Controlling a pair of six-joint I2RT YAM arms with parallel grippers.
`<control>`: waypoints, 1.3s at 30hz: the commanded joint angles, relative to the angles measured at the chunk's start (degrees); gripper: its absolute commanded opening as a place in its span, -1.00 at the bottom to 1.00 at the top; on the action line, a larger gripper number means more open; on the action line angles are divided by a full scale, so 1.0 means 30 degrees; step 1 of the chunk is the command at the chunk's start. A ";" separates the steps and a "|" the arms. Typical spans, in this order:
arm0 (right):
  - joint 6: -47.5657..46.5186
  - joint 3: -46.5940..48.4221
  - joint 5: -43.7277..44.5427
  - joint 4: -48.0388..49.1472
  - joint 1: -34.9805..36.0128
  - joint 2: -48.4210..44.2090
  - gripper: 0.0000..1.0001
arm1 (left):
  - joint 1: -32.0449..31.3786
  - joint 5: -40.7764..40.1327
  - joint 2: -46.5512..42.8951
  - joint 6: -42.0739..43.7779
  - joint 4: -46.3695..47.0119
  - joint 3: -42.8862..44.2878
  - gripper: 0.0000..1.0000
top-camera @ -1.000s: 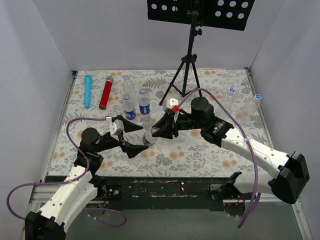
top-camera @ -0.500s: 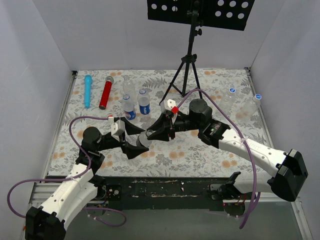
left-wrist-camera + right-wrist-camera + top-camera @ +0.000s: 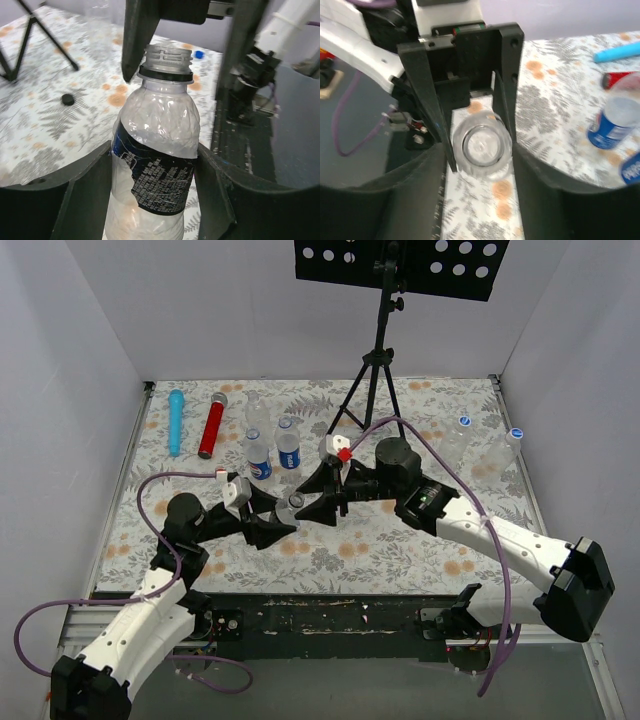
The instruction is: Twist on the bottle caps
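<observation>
Premises present as a robotics test cell in a laboratory. Plain white panels [image 3: 80, 340] enclose the desk [image 3: 420, 550] on three sides, and its top carries a floral-print covering. The left arm [image 3: 140, 625] and right arm [image 3: 505, 538] are bolted to a dark metal rail [image 3: 330, 615] at the near edge, with purple cabling [image 3: 180, 477] exposed. A black tripod [image 3: 378, 350] bearing a perforated plate [image 3: 400, 265] stands at the rear.

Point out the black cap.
In the left wrist view, the black cap lies flat on the floral mat, left of the gripped, uncapped bottle and just below a tripod leg.
</observation>
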 commanded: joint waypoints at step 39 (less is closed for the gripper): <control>0.0790 0.7778 1.5061 -1.0502 -0.7582 1.3929 -0.05 | 0.0179 -1.0006 -0.2763 0.0560 -0.3802 0.1118 -0.35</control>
